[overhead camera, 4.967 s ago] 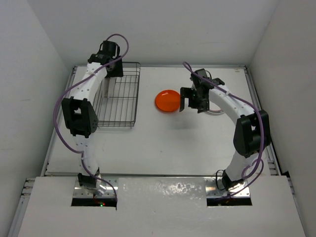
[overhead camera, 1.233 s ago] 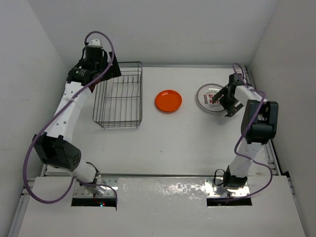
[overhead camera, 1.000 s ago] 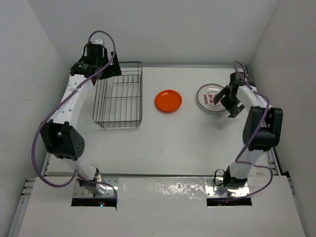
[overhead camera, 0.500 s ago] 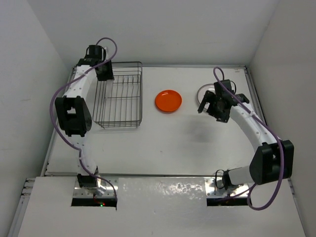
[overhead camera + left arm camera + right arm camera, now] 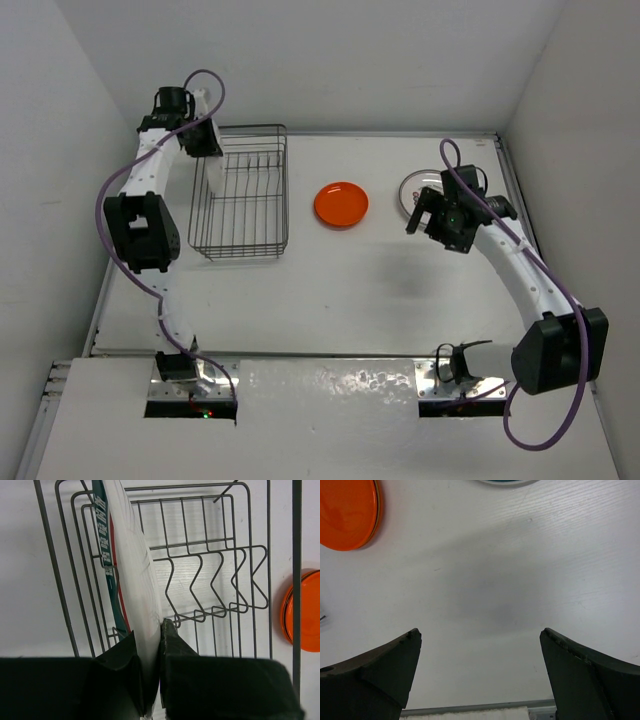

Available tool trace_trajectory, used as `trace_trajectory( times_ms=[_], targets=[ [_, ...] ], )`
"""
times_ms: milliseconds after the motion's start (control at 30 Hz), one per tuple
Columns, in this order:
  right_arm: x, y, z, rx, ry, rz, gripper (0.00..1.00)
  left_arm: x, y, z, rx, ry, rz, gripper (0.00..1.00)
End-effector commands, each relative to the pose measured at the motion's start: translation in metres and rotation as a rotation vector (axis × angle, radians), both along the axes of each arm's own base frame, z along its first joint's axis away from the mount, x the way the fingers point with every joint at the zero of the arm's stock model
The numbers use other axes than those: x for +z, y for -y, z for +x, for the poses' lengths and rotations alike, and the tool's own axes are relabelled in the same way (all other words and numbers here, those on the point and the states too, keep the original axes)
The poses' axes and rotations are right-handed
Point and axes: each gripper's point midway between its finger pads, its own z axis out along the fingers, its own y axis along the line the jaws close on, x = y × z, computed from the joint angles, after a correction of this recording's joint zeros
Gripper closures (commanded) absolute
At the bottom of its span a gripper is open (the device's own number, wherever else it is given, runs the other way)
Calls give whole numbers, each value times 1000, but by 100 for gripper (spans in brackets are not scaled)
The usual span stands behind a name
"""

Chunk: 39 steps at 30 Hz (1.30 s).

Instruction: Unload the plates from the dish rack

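The left jaws are pinching the plate (image 5: 135, 565) in the rack (image 5: 240, 200); the right jaws are hanging spread. Next should be lifting it straight up.

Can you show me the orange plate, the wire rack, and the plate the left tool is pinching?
Round orange plate (image 5: 341, 204), top view, its centre.
Dark wire dish rack (image 5: 286, 190), top view, right side rim.
White plate with teal-and-red rim (image 5: 136, 580), left wrist view, white face.

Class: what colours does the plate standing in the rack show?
The plate is white with a teal-and-red rim band; best seen in the left wrist view.
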Motion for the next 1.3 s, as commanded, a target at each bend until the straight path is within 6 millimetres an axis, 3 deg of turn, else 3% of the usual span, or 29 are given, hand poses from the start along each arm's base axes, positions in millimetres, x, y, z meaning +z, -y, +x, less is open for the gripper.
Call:
trace_trajectory(
  times_ms=[0, 100, 200, 267, 300, 367, 400, 467, 500, 533, 567, 667, 700, 767, 933, 967, 1133, 1267],
  targets=[
    [11, -5, 2, 7, 12, 31, 1, 62, -6, 12, -50, 177, 39, 100],
    [21, -12, 5, 8, 14, 69, 1, 97, -8, 1, -51, 240, 68, 100],
    [38, -23, 11, 17, 44, 124, 1, 154, 4, -19, -94, 360, 48, 100],
    [55, -28, 19, 13, 90, 158, 1, 171, 29, -33, -182, 403, -9, 100],
    [68, -39, 23, 28, 113, 223, 1, 182, 54, -45, -267, 442, -12, 100],
    [87, -49, 32, 39, 173, 287, 1, 184, 87, -58, -370, 472, 15, 100],
    [102, -59, 37, 42, 202, 347, 1, 180, 127, -74, -500, 492, 72, 100],
    [131, -68, 49, 45, 271, 413, 1, 183, 151, -88, -533, 536, 209, 100],
    [144, -74, 51, 47, 282, 456, 1, 163, 180, -102, -604, 525, 301, 100],
    [147, -77, 56, 39, 275, 474, 1, 164, 194, -109, -631, 555, 336, 100],
    [181, -87, 62, 43, 312, 549, 1, 155, 227, -140, -732, 584, 409, 100],
    [199, -96, 68, 31, 321, 631, 1, 160, 257, -167, -803, 685, 444, 100],
    [204, -99, 68, 7, 317, 666, 1, 154, 266, -188, -844, 712, 469, 100],
    [199, -96, 70, -39, 305, 670, 1, 151, 280, -213, -896, 782, 467, 100],
    [162, -95, 57, -85, 209, 635, 1, 160, 289, -238, -929, 863, 455, 100],
    [150, -98, 53, -85, 180, 630, 1, 156, 294, -245, -956, 863, 446, 100],
    [129, -136, 52, 15, 126, 672, 4, 148, 312, -265, -1036, 877, 420, 100],
    [118, -144, 57, 21, 133, 659, 11, 139, 319, -268, -1058, 872, 408, 100]
  ],
)
